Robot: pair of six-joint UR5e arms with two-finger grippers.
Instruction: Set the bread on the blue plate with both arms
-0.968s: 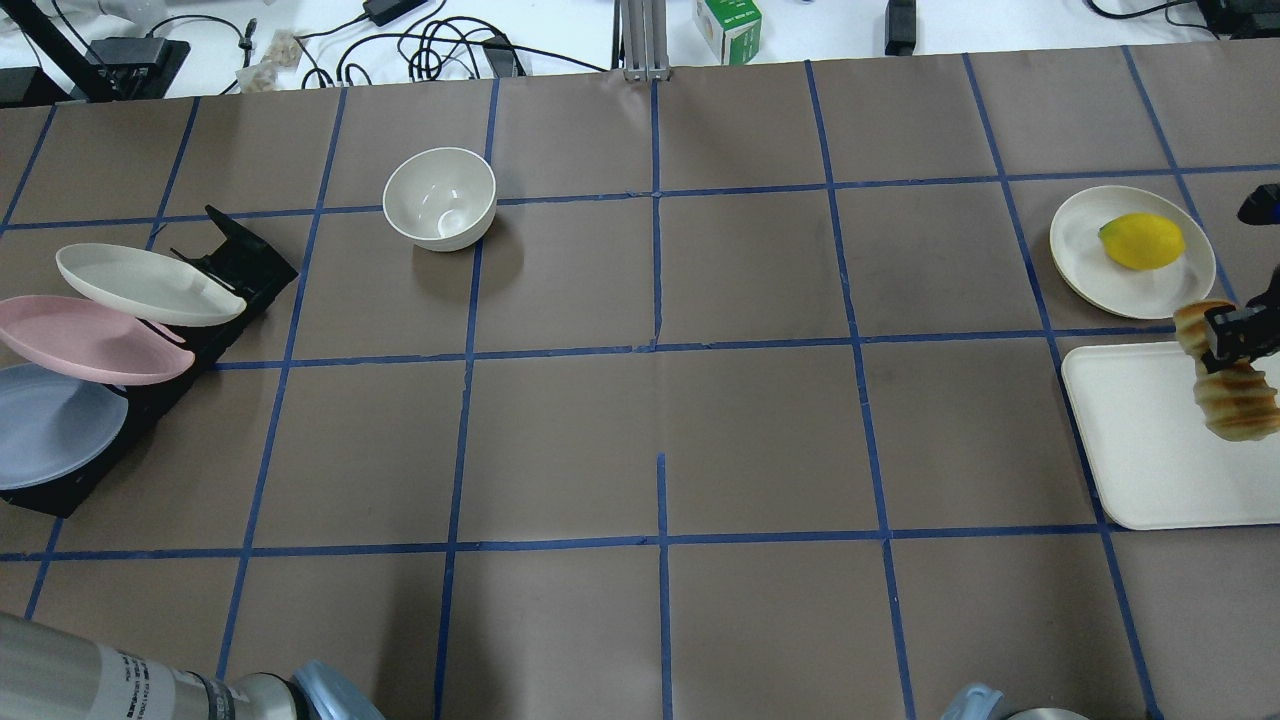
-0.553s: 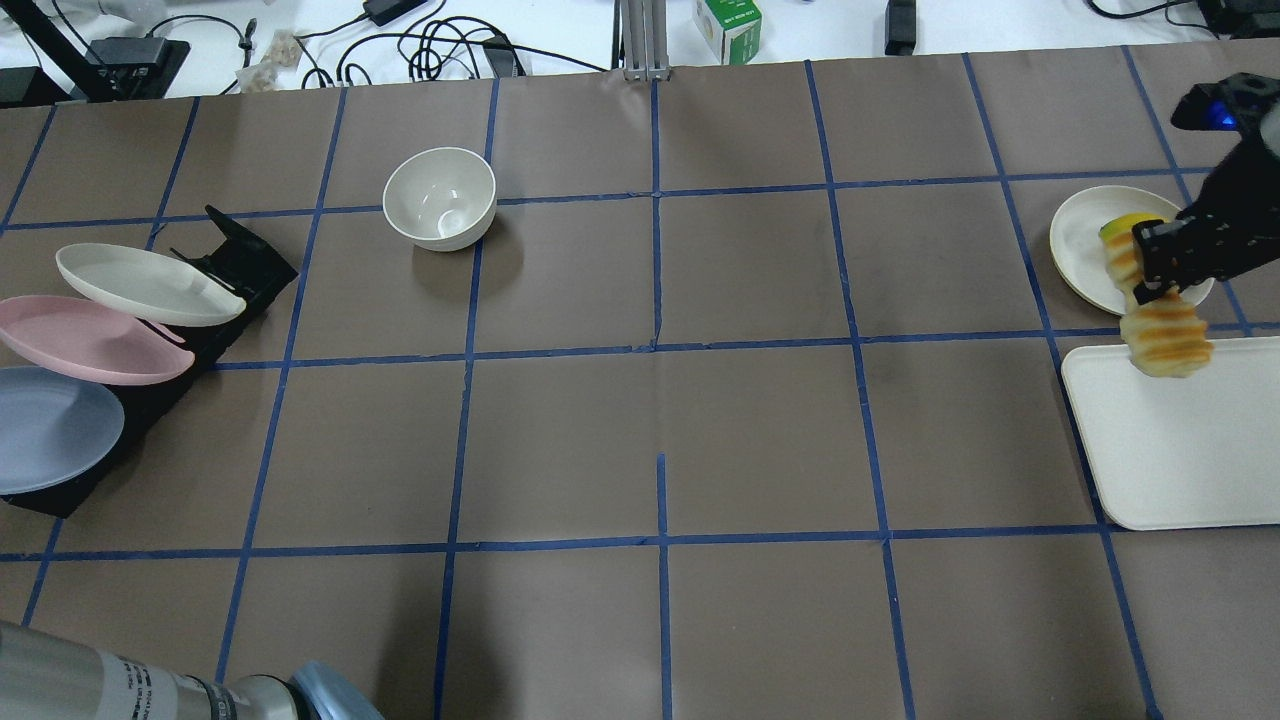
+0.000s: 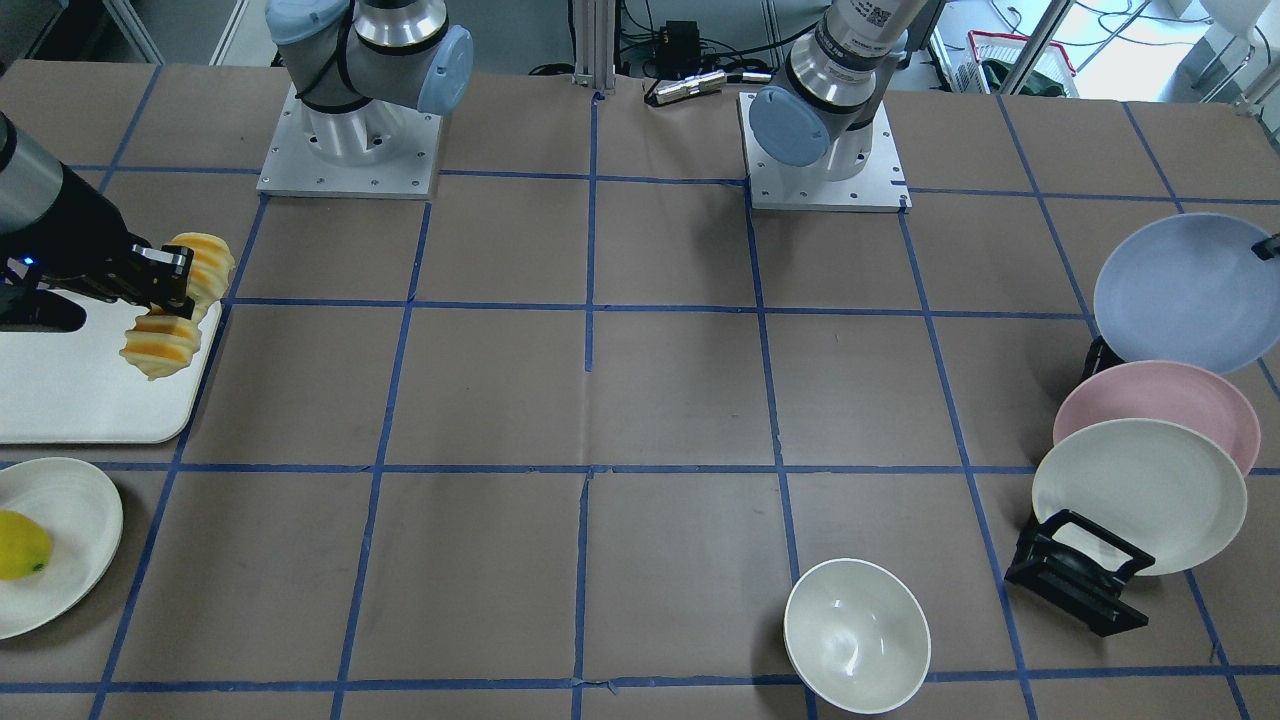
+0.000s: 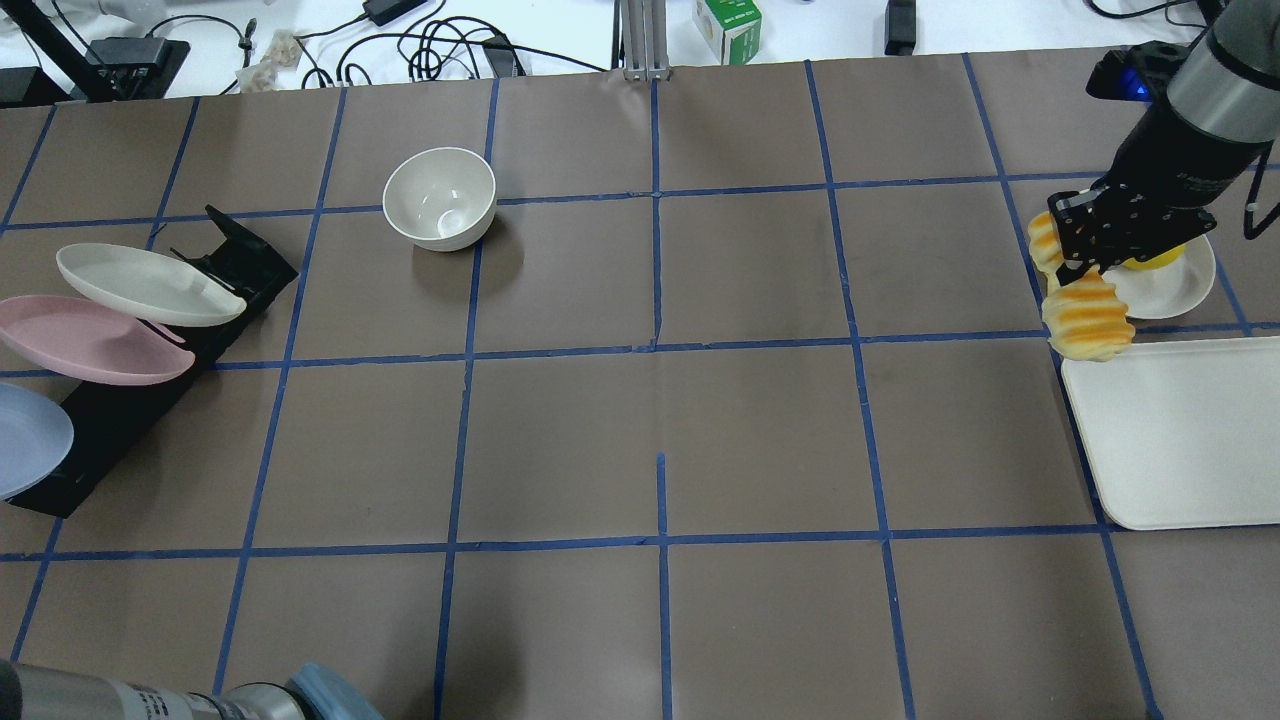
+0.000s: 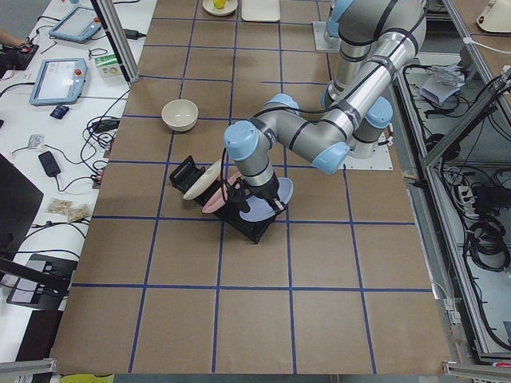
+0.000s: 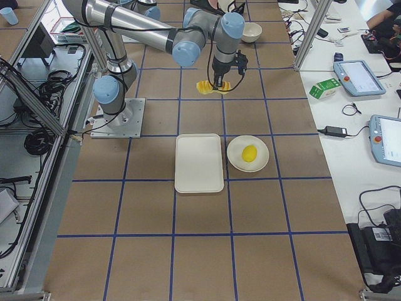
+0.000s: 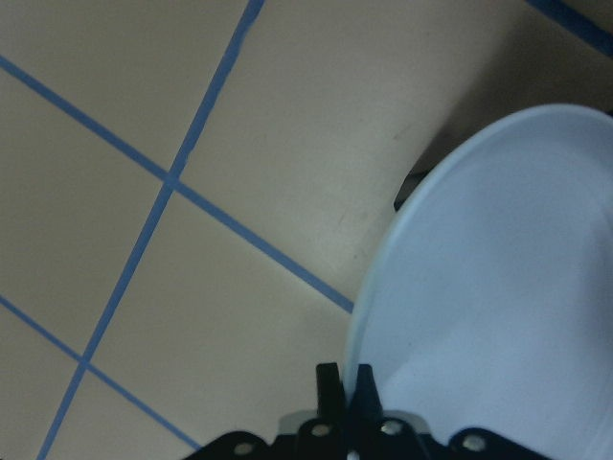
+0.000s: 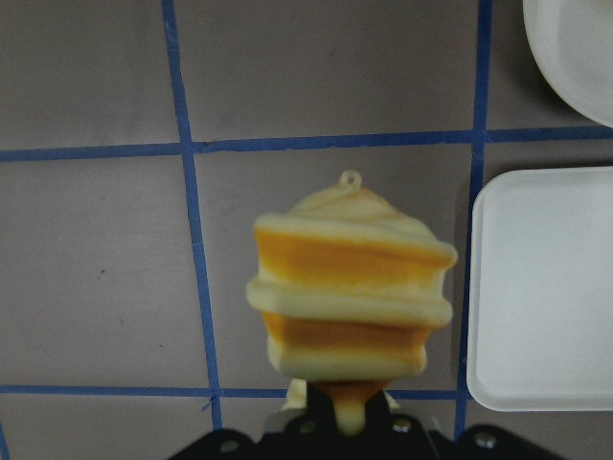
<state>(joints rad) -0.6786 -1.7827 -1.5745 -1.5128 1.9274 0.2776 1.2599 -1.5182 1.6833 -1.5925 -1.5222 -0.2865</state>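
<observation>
Wrist and front views show left pincer [image 7: 345,385] clamping blue plate [image 7: 498,287]

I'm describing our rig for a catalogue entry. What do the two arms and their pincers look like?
The left arm and the right arm are silver-grey tubes with rounded joints and light-blue caps, bolted to square metal base plates. The left arm carries a printed label. The left pincer and the right pincer are black and two-fingered; a blue light glows by the right one.
</observation>
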